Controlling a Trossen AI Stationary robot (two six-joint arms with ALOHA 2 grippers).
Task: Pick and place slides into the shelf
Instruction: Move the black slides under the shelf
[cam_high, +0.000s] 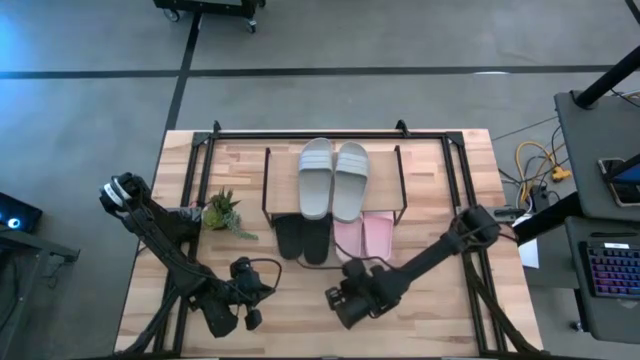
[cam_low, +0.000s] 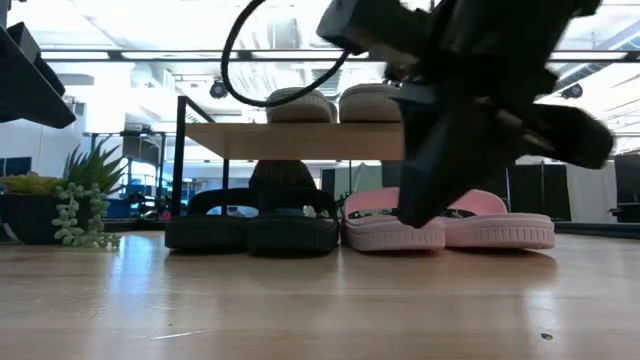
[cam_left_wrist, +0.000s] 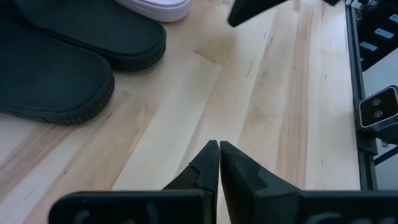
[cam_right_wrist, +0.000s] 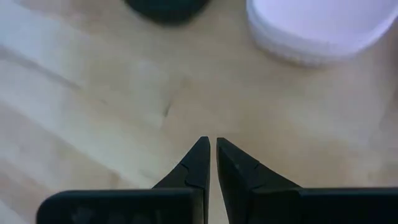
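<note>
resting at centre frame, the shelf (cam_high: 400, 185) holds all six slides (cam_high: 333, 178) — grey-green on top. both grippers — left (cam_high: 252, 318), right (cam_high: 338, 303) — sit lower centre over the counter (cam_high: 440, 320), jaws closed, empty.

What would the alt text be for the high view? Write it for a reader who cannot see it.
Seen from above, a small shelf holds two grey-green slides on its top board, with two black slides and two pink slides beneath it. A potted plant sits beside the shelf. The left gripper and right gripper rest empty near the table's front edge.
</note>
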